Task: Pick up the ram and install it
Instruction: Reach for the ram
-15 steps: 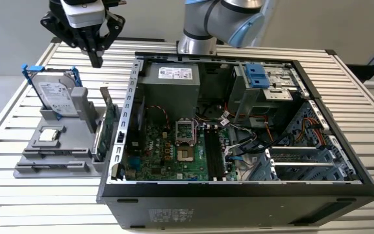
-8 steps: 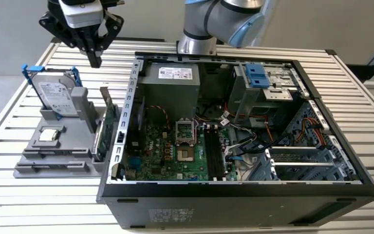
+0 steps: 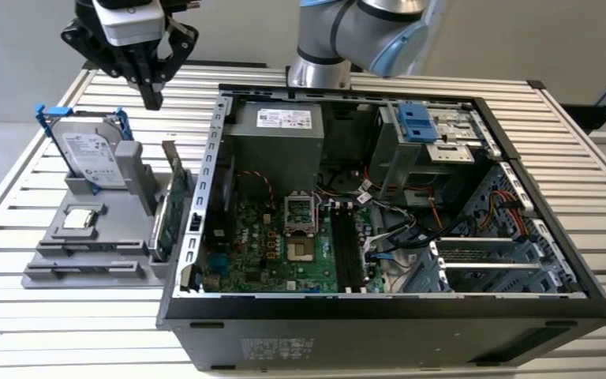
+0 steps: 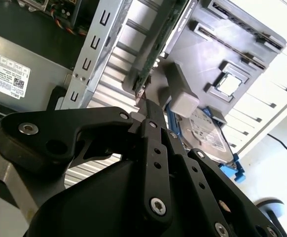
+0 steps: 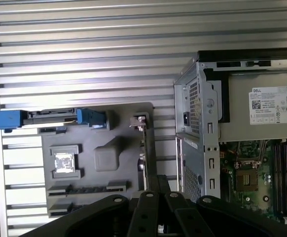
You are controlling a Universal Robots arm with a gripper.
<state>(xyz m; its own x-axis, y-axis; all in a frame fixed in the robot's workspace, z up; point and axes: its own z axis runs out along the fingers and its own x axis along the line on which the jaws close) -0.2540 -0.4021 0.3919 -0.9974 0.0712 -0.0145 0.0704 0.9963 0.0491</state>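
My gripper [image 3: 154,101] hangs high above the far end of a grey holder [image 3: 124,272] at the exterior view's left. Its black fingers [image 4: 153,118] are pressed together with nothing between them. A thin dark strip in the holder's long slot [image 5: 91,189] looks like the ram seen edge-on, though I cannot tell for sure. In the exterior view that slot [image 3: 92,247] lies near the holder's front, well below and in front of the gripper. In the first wrist view the gripper [image 5: 159,191] sits over the holder's edge beside the case.
The holder also carries a silver hard drive in a blue bracket [image 3: 87,154], a processor chip [image 3: 82,221] and a green card [image 3: 177,193] standing on edge. The open computer case [image 3: 387,312] stands right beside it, with dark memory slots [image 3: 346,253] on its motherboard. Everything rests on a slatted table [image 3: 29,332].
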